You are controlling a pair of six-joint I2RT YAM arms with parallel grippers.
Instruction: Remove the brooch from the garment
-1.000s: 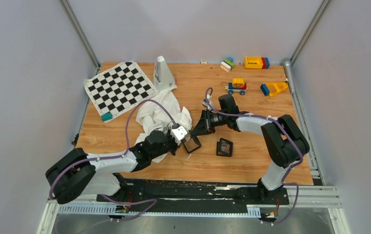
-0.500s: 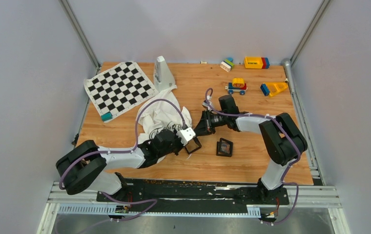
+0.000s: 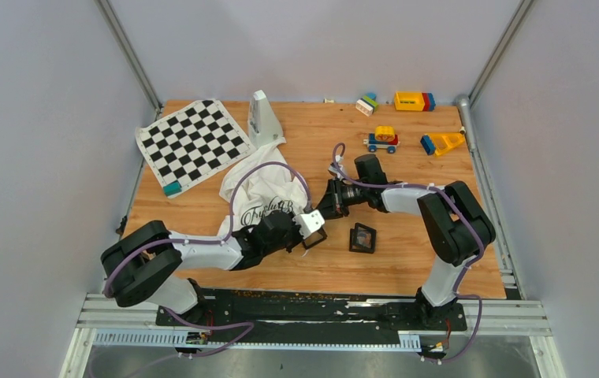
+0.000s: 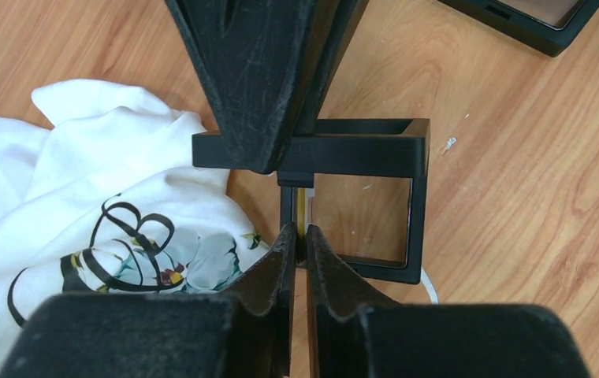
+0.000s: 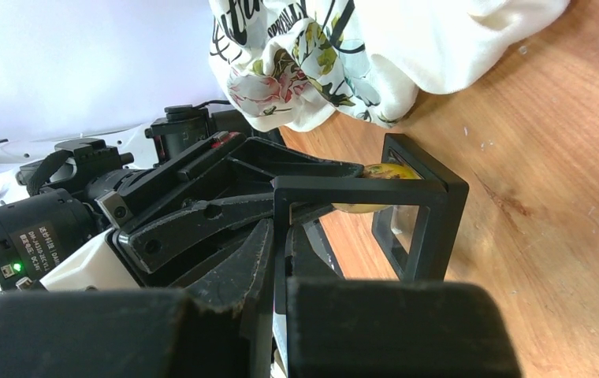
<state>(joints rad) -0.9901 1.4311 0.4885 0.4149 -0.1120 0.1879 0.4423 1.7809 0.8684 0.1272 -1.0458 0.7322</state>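
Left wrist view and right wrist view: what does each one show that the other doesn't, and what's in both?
Only the left wrist view: a second frame in the top right corner. Only the right wrist view: the left arm with a green light. Both: the open frame, the left fingers closed on a yellowish object, possibly the brooch, the white printed garment and the wooden table.
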